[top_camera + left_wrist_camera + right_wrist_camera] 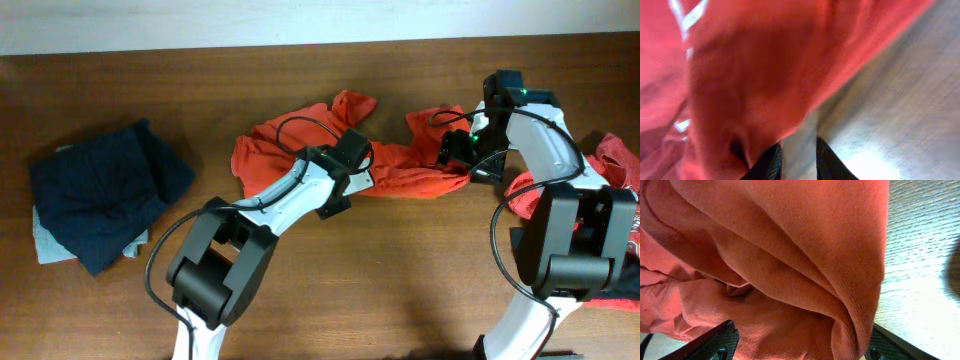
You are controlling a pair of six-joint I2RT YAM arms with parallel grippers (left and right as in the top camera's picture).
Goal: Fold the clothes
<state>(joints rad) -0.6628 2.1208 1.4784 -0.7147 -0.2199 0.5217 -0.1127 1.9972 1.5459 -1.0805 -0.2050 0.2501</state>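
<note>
The brown wooden table [400, 290] runs under a pale wall [200, 20]. Its surface looks smooth, so cloth will probably slide on it easily. The clothes lie in three places. At the left sits a dark navy pile [100, 185] with a pale grey-green piece [45, 240] showing from below it. At the right edge is another red garment [620, 160]. In the middle lies the orange-red T-shirt [270, 150], crumpled and stretched sideways, with no flat panel to be seen.

This shirt is a soft, matte knit (the right wrist view shows the fine ribs clearly) and it falls in thick, rounded folds. It is judged light and limp: it will hang and bunch when lifted, and a single layer may slip out of a shallow pinch. A better hold is likely at a hem or a shoulder seam, taken deep, one corner for each gripper. The white lettering [690, 17] is a thin print, perhaps a little stiffer than the cloth.

The right gripper [800, 345] stands wide, one finger on each side of a thick fold, without visibly squeezing it. The left gripper [796, 160] is only narrowly parted. Bare table shows in its gap and the shirt's edge lies just beside one finger, so it holds nothing.
</note>
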